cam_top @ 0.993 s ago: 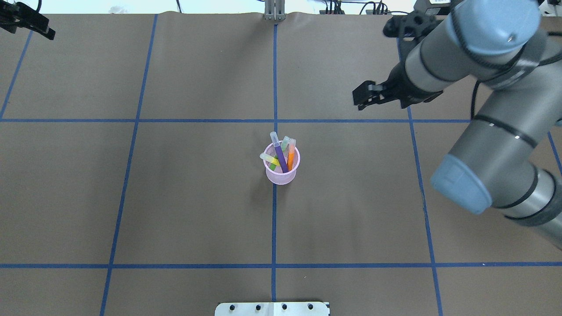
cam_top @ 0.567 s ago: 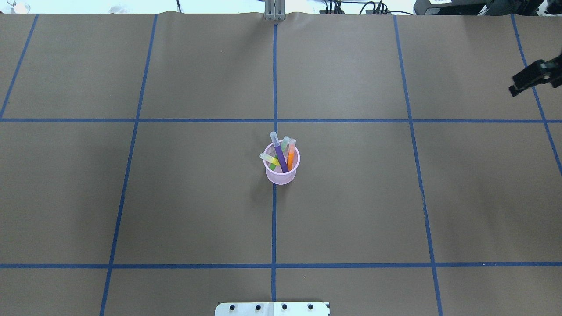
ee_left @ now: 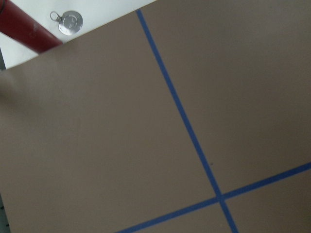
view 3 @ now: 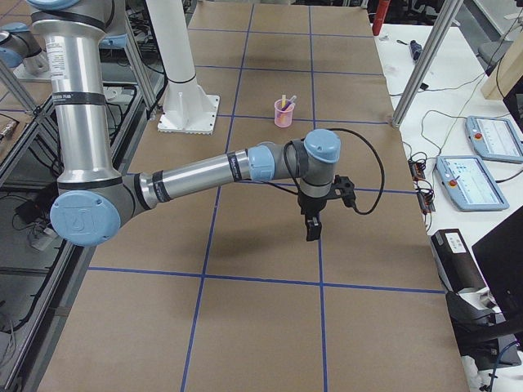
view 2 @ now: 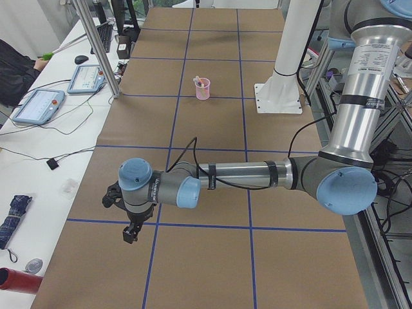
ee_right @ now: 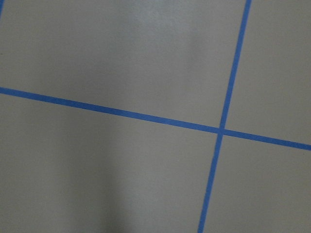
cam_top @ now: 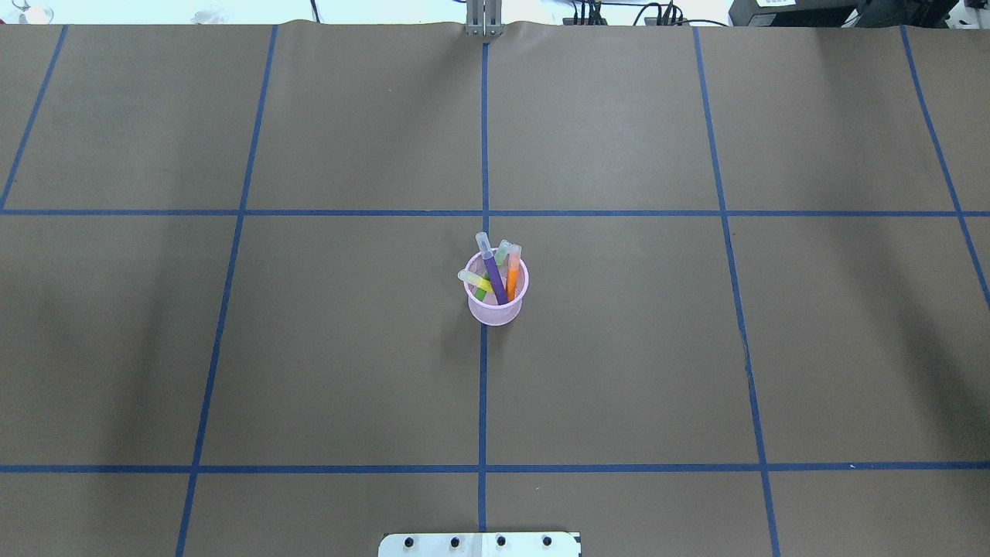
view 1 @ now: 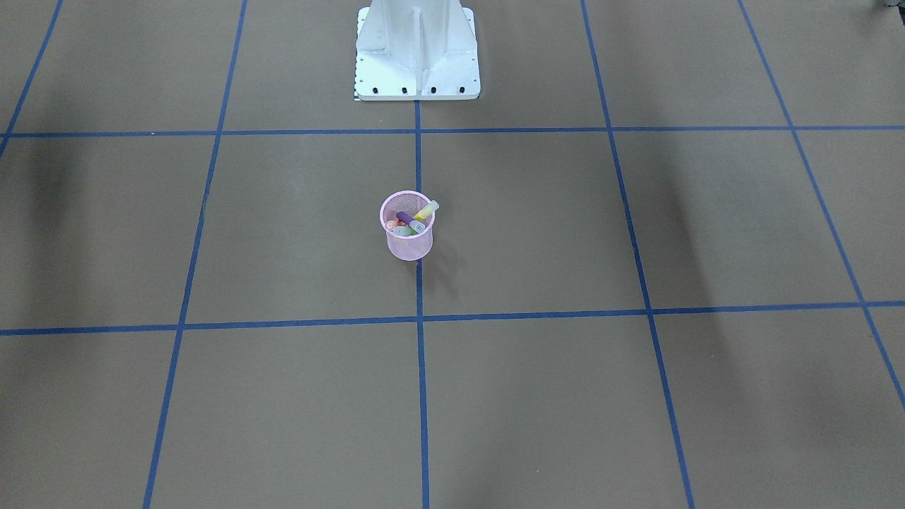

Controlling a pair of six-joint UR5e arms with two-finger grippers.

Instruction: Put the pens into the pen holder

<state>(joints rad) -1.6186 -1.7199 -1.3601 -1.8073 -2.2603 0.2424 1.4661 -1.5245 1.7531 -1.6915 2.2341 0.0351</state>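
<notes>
The pen holder, a pink mesh cup, stands upright at the table's centre on a blue tape line, also seen in the front view. Inside it lean the pens: a purple one, an orange one, a yellow one and a pale green cap end. Both arms are far from it. My left gripper hangs over the table's left end and my right gripper over the right end. Each shows only in a side view, and both are open.
The robot's white base plate sits at the table's near middle edge. Blue tape lines grid the brown paper. Beside the table's left end lies a red cylinder; toward the right end lie control tablets.
The right arm swung out of the overhead view to the right, and the left gripper left its top left corner. Holder and pens have not moved.
</notes>
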